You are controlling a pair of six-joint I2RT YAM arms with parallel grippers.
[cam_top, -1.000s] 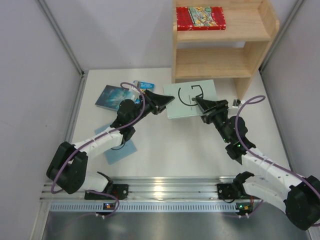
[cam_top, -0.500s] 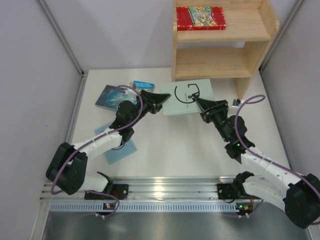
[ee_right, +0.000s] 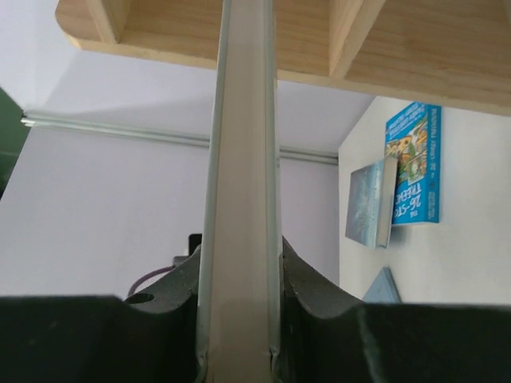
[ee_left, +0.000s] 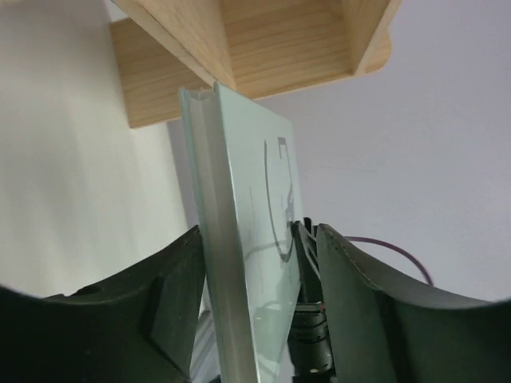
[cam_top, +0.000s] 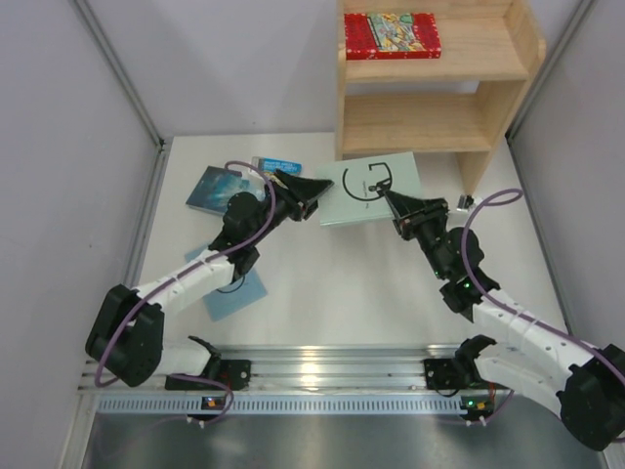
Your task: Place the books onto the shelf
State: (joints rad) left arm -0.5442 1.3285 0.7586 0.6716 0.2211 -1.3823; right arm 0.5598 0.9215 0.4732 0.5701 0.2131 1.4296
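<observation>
**Right gripper** (cam_top: 394, 202): closed on the right edge of a pale blue-green book (cam_top: 369, 184), fingers pressed to both covers.

**Left gripper** (cam_top: 314, 195): at the same book's left edge, jaws apart, a gap showing on one side; not clamping.

**Book:** held clear of the desk (cam_top: 342, 288), centre of frame, far edge just before the shelf's (cam_top: 508, 88) lower tier.

**Shelf, upper right:** red book (cam_top: 391, 34) on the top tier.

**Desk, left of centre:** teal book (cam_top: 211, 188), bright blue book (cam_top: 283, 164), second pale book (cam_top: 236, 295) lower down.

**Step, as judged:** handing the book to the right arm for shelving.

**Next move calls for:** left gripper drawing clear, then levelling the book and sliding it into the lower tier.
</observation>
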